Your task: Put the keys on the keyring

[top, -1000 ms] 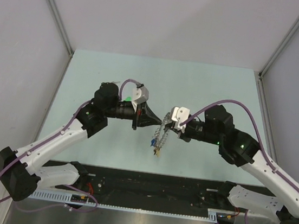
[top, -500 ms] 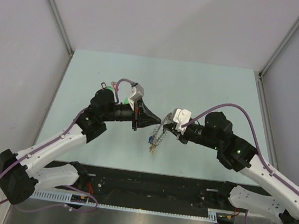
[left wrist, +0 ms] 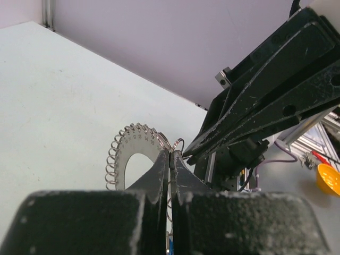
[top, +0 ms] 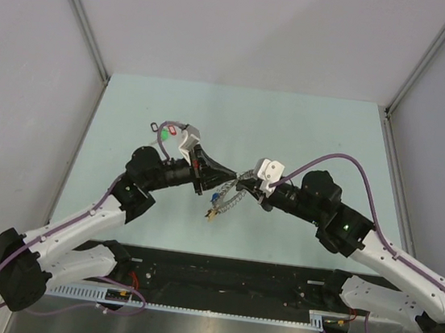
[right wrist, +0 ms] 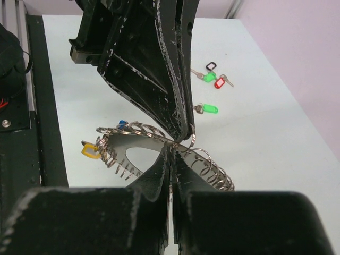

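The keyring (top: 228, 194) is a flat silvery ring plate edged with many small wire loops, held in the air between both grippers. It shows in the left wrist view (left wrist: 129, 150) and the right wrist view (right wrist: 139, 142). A key with a blue tag (right wrist: 122, 124) and one with a yellow tag (right wrist: 89, 150) hang from it. My left gripper (top: 233, 182) is shut on one small wire loop (right wrist: 190, 134) at the plate's rim. My right gripper (top: 245, 182) is shut on the plate's edge (right wrist: 171, 151), tip to tip with the left.
Loose keys lie on the pale green table (top: 307, 136) at the back left: two with green tags (right wrist: 211, 109), one red (right wrist: 219, 82), one black (right wrist: 211, 66); they show in the top view (top: 164, 132) too. Grey walls enclose the table.
Both grippers and the keyring have shifted only a little. The left wrist has rolled and its arm has sunk. The hanging tagged keys swung left.
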Robot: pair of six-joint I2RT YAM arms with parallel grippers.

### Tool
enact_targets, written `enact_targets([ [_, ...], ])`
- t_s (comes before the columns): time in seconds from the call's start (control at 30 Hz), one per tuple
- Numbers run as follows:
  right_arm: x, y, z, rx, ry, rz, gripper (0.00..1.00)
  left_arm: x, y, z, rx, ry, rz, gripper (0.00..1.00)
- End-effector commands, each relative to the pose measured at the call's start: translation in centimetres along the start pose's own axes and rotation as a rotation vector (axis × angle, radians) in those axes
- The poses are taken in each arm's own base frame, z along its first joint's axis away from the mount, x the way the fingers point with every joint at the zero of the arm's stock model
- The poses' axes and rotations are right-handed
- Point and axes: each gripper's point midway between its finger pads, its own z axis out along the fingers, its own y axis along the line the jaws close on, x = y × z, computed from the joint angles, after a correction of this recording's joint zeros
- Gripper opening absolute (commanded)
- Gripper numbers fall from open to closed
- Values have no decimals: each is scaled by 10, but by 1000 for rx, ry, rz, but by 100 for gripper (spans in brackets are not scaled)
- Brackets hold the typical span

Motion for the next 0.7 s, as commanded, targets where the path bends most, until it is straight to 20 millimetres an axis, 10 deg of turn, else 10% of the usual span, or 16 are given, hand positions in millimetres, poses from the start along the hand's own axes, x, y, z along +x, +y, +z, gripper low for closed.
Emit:
enact_targets([
  [0.0, -14, 7, 9, -19, -69, 26, 0, -42, -9, 1, -1, -181, 19, 0],
  [0.3, -12, 1, 8, -3, -54, 3, 0, -39, 0, -8, -65, -201, 26, 1],
  [0.67, -22, -7, 1, -77, 1, -75, 0, -22, 10, -25, -95, -93, 142, 32],
])
